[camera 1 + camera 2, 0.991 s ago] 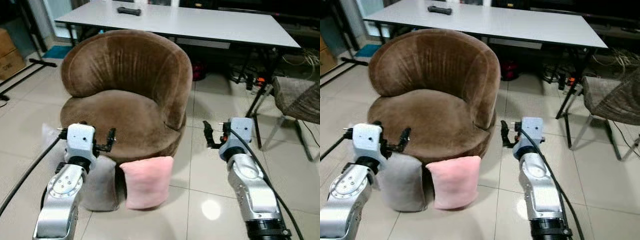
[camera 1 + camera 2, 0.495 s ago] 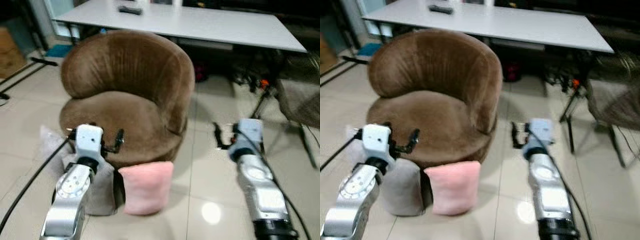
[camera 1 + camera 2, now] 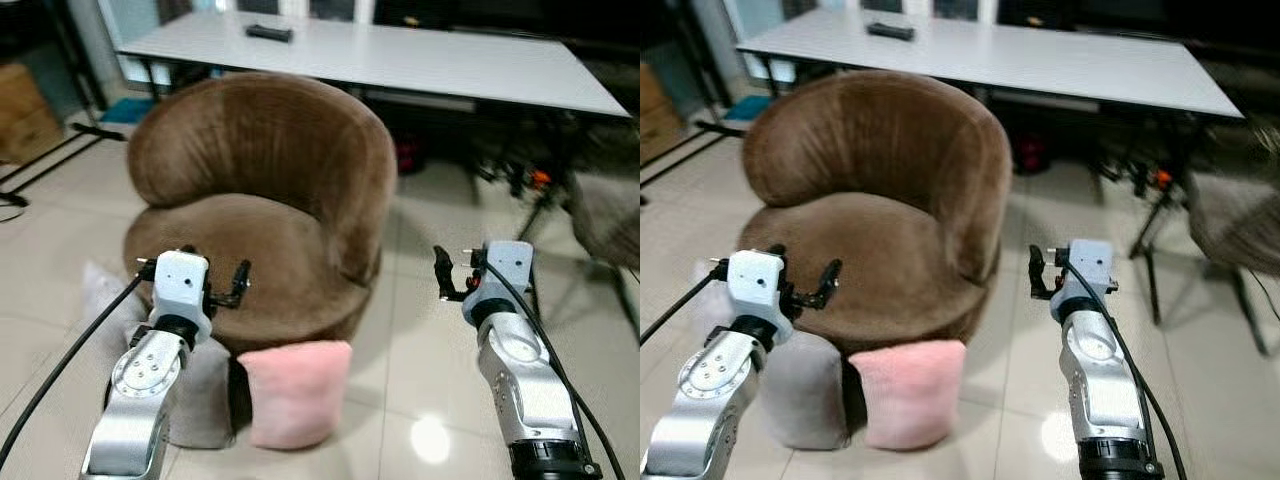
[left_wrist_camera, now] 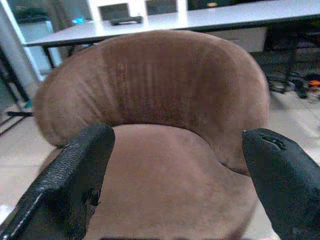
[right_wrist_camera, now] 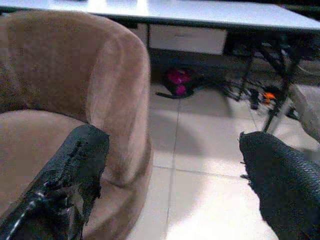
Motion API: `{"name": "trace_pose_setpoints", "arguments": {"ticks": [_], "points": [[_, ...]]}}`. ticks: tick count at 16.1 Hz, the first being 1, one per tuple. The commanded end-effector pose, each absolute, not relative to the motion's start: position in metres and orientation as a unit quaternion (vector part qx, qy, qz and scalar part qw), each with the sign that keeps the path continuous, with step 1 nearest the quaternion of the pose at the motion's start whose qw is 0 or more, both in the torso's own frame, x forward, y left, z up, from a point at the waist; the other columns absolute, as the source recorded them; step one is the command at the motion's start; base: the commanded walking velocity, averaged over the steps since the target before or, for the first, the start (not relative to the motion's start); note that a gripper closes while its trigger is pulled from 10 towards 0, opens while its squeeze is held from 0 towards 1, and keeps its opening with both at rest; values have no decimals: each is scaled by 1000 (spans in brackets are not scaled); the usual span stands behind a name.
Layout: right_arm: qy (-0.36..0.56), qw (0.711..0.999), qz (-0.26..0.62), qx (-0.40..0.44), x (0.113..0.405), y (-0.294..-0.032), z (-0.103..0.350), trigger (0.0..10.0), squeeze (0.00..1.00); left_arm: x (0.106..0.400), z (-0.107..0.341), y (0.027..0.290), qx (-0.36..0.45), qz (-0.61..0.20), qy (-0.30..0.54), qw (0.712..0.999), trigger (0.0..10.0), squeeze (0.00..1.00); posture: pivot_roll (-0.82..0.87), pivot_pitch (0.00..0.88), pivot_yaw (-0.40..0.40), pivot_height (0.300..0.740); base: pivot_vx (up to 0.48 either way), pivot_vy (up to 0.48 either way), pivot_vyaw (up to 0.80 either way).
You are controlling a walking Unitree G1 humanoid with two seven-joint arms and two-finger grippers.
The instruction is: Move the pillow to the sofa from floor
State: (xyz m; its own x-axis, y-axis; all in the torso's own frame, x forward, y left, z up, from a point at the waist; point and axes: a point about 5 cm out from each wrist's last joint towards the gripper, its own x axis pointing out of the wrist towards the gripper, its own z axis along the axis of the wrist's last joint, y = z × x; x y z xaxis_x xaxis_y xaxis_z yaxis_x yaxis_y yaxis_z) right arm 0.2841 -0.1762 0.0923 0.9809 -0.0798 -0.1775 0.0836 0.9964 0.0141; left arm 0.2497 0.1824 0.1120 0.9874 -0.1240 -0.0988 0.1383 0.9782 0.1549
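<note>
Room: tiled floor (image 3: 420,330) is stretching under a white table (image 3: 400,55).
Pillow (image 3: 297,392): pink, leaning against the sofa (image 3: 260,220) front; looking soft and light, I'm judging both sides best for gripping.
Fingers: my left gripper (image 3: 195,285) and right gripper (image 3: 455,275) are both spreading, empty.
Obstacles: grey cushion (image 3: 200,400) is close beside it; chair (image 3: 605,210) well apart.

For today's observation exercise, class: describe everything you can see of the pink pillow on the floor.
The pink pillow is a soft, plush, roughly square cushion with rounded corners. It stands upright on the pale tiled floor, leaning against the front base of the round brown velvet armchair. A grey pillow stands close beside it on the robot's left, with a dark gap between them. Neither gripper touches it.
</note>
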Motion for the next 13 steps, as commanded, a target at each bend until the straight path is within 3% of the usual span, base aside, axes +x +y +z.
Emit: {"name": "trace_pose_setpoints", "arguments": {"ticks": [1, 6, 10, 13], "points": [[82, 996, -32, 14, 286, -169, 95, 10000, 0, 250, 114, 188, 87, -57, 43, 994, 10000, 0, 75, 0, -27, 740, 311, 0, 0], [75, 997, -20, -12, 286, -167, 96, 10000, 0, 249, 114, 187, 87, -59, 44, 993, 10000, 0, 74, 0, -27, 740, 310, 0, 0], [76, 997, -15, -17, 286, -165, 97, 10000, 0, 248, 113, 185, 87, -62, 45, 993, 10000, 0, 71, 0, -31, 740, 309, 0, 722], [80, 996, -26, -3, 286, -170, 96, 10000, 0, 249, 112, 184, 89, -63, 46, 993, 10000, 0, 71, 0, -33, 740, 306, 0, 0]]}}
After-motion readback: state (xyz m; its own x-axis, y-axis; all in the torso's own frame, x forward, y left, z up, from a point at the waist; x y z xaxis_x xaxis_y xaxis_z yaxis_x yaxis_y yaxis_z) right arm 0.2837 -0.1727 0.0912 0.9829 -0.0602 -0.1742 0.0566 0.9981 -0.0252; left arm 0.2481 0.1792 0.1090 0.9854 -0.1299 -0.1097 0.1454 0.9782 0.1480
